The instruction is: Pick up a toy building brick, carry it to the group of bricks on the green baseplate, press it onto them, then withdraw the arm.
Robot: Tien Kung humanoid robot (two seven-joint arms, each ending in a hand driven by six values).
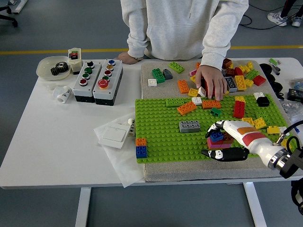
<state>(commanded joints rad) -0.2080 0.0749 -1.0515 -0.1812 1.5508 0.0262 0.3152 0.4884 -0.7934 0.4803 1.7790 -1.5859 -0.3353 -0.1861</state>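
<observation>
Right hand (222, 140) open around blue brick (217, 136) on pink brick stack (218, 144) (green baseplate (161, 137)); person's hand (211, 81) rests on loose bricks.

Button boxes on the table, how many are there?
2: both grey, side by side at the table's far left, the left button box touching the right button box. None appears hidden.

Bright, even light; sharp focus
</observation>
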